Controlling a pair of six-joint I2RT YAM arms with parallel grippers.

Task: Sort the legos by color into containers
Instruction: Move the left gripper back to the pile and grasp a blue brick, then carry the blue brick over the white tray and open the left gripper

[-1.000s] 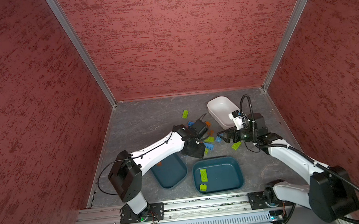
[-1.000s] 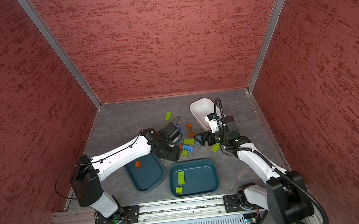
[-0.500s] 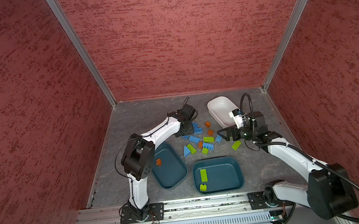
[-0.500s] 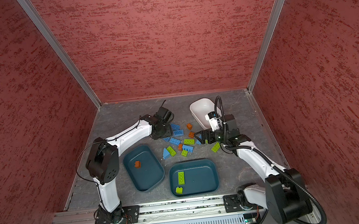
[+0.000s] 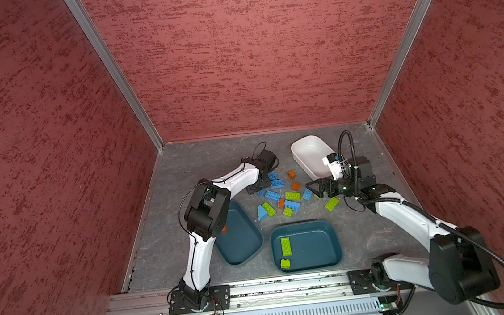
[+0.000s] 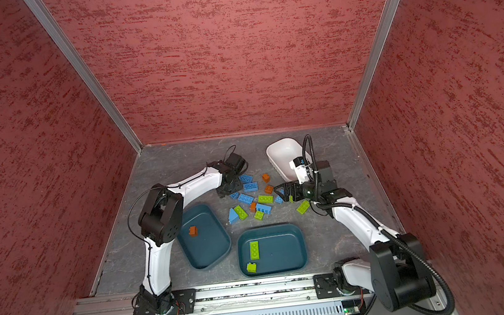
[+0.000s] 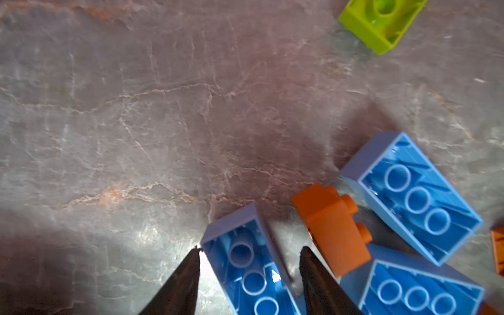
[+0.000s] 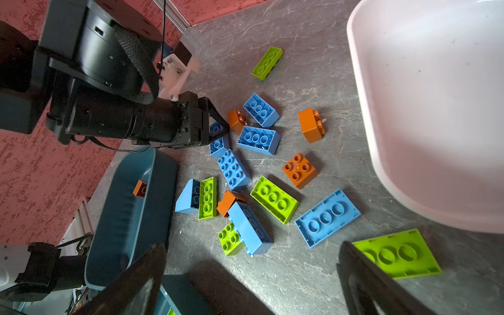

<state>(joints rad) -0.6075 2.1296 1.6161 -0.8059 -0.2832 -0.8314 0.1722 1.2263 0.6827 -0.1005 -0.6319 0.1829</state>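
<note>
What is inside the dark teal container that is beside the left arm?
One orange brick lies inside the teal container; the rest of its visible floor is bare. The left arm's elbow covers part of its left edge, so that part is hidden.

Most of my legos (image 5: 293, 196) lie scattered mid-table, a little toward the far edge: blue, lime green and orange-brown studded bricks, several hollow side up. One blue brick (image 7: 253, 272) lies upside down between the tips of my left gripper (image 7: 249, 251). The white container (image 5: 308, 152) sits at an angle near the far right corner. By the near edge, the left teal container (image 5: 240, 240) holds one orange-brown brick (image 6: 193, 231). The right teal container (image 5: 315, 244) holds a long green brick (image 5: 285, 246) and a smaller green brick (image 5: 285, 263), probably square.
</note>
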